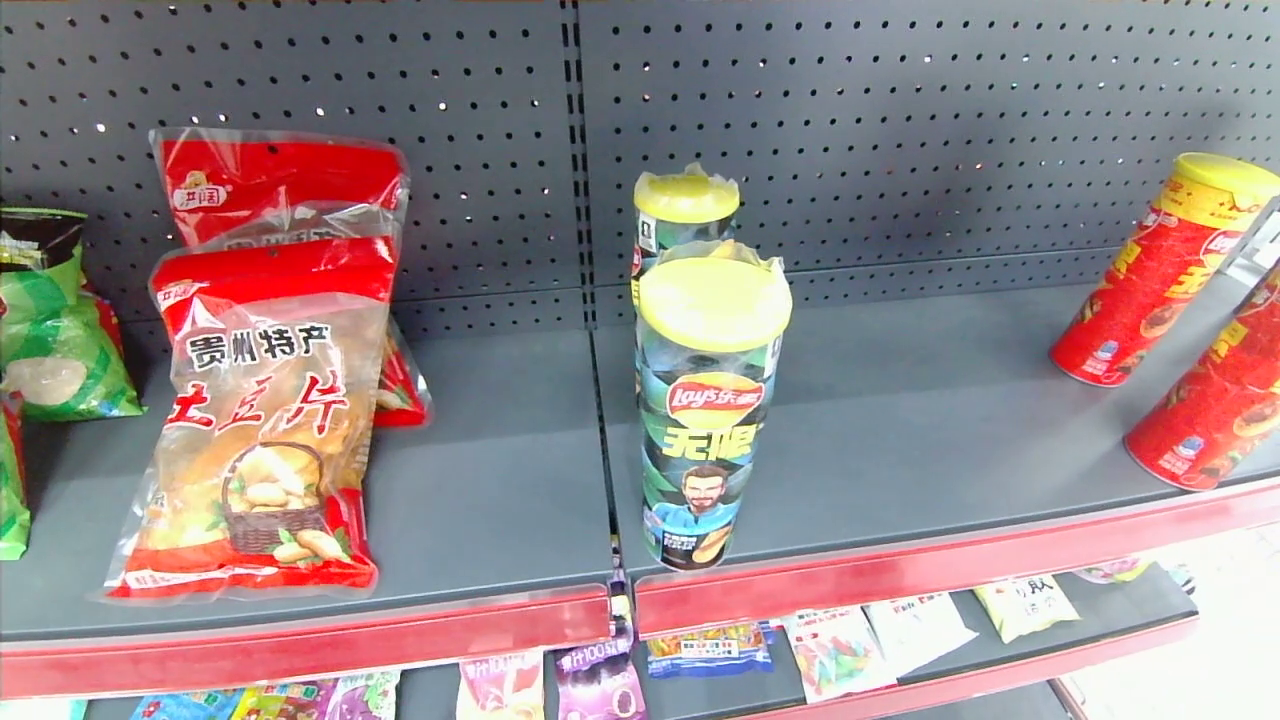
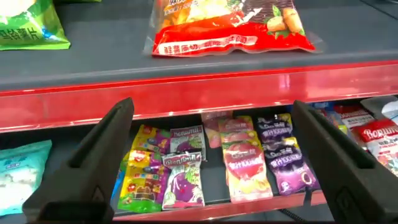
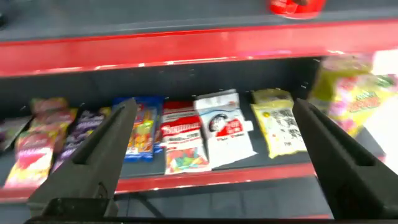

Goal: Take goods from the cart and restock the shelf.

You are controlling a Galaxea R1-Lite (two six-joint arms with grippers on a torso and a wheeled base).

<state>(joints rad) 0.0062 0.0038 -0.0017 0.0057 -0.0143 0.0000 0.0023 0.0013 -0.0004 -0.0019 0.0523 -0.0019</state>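
**Both grippers wide open before the snack shelf**

The left gripper [image 2: 212, 109], its jaws spread wide, faces the red front edge of the shelf [image 2: 186, 93]. Candy packets [image 2: 180, 180] lie on the lower tier beyond its fingers, apart from them. A red potato-chip bag [image 2: 230, 28] lies on the tier above. The right gripper [image 3: 214, 104], also spread wide, faces white and yellow sachets [image 3: 217, 130] farther along the same lower tier, touching none. From the head view, a green chip can [image 1: 705, 410] with a yellow lid stands upright near the front edge of the upper tier. A second can [image 1: 680, 215] stands just behind it. Two red cans [image 1: 1160, 270] stand at the right end, and a green bag [image 1: 55, 330] sits at the far left.
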